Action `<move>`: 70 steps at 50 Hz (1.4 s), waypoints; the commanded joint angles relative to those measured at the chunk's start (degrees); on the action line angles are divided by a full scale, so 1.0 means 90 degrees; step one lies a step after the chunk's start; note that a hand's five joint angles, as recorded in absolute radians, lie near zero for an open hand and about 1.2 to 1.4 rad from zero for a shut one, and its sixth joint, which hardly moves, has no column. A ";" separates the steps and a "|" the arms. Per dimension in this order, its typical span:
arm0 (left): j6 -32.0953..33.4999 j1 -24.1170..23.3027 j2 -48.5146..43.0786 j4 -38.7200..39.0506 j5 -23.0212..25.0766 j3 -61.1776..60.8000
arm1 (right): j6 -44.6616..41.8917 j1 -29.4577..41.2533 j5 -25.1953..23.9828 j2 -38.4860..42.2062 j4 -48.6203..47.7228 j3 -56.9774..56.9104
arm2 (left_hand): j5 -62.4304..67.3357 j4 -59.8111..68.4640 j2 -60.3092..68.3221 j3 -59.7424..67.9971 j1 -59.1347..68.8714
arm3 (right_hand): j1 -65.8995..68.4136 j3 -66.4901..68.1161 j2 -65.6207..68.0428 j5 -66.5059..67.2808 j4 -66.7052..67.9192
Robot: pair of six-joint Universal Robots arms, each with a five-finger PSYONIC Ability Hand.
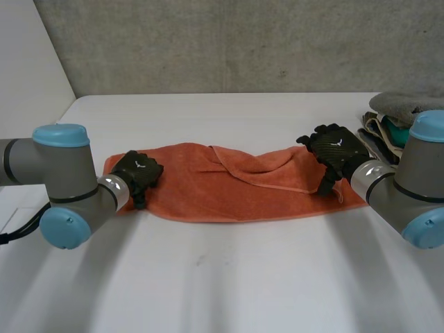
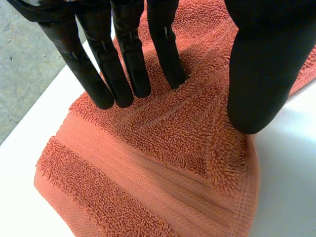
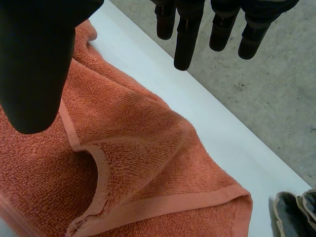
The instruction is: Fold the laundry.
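Left hand (image 2: 261, 74) presses open-fingered on one end of the towel (image 1: 208, 194); my right hand (image 3: 34, 64) is spread, empty, at the other

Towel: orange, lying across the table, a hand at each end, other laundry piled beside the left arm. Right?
Not quite: the laundry pile sits beside the right arm, as the head view shows. The orange towel does lie across the table, left hand and right hand at its ends.

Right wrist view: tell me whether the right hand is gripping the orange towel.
No, the right hand has straight fingers reaching past the orange towel, with no cloth pinched.
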 commanded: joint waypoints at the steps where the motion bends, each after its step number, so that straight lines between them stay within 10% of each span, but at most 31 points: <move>1: 0.0007 0.0029 -0.0071 -0.0005 0.0014 0.0071 | -0.0001 0.0009 0.0002 0.0006 -0.0004 0.0000 | 0.3197 0.3123 0.3096 0.3112 0.3087 | -0.0319 -0.0229 -0.1697 -0.0272 -0.0219; 13: -0.0218 0.0049 0.1011 -0.0765 0.0131 -0.0221 | 0.0018 -0.0040 0.0051 -0.0307 0.0347 -0.0156 | 0.4286 0.4212 0.4186 0.4202 0.4177 | -0.0319 -0.0229 -0.1697 -0.0272 -0.0219; 27: -0.0911 0.0176 0.3102 -0.1079 0.0365 -0.0905 | -0.0158 -0.0606 0.0324 -0.0776 0.3267 -0.0772 | 0.4286 0.4212 0.4186 0.4202 0.4177 | 0.0332 0.0423 -0.1045 0.0380 0.0432; 31: -0.0805 0.0098 0.2908 -0.1127 0.0561 -0.1100 | -0.0060 -0.0665 0.0305 -0.0766 0.2908 -0.0353 | 0.0028 -0.0046 -0.0073 -0.0057 -0.0081 | 0.3206 0.3296 0.1828 0.3253 0.3305; 39: -0.0365 0.0108 0.2039 -0.0991 0.0561 -0.1442 | -0.0090 -0.0723 0.0354 -0.0698 0.1852 0.0468 | -0.2306 -0.2380 -0.2406 -0.2391 -0.2415 | 0.3291 0.3381 0.1913 0.3339 0.3391; 43: -0.0257 0.0078 0.1638 -0.0689 0.0532 -0.1413 | 0.0047 -0.0723 0.0373 -0.0639 0.1413 0.0664 | -0.2851 -0.2925 -0.2951 -0.2935 -0.2960 | 0.1233 0.1323 -0.0145 0.1281 0.1333; 61: -0.0501 0.0244 0.1735 -0.0249 0.0327 -0.1257 | 0.1249 0.0214 0.1330 0.0366 -0.0277 0.0157 | -0.3094 -0.3168 -0.3194 -0.3179 -0.3203 | 0.1251 0.1341 -0.0127 0.1298 0.1350; 70: -0.1077 0.0293 0.1940 -0.0180 0.0366 -0.0935 | 0.0956 0.0370 0.2462 0.0885 -0.0209 -0.0821 | -0.3491 -0.3565 -0.3592 -0.3576 -0.3600 | 0.7459 0.7549 0.6081 0.7506 0.7558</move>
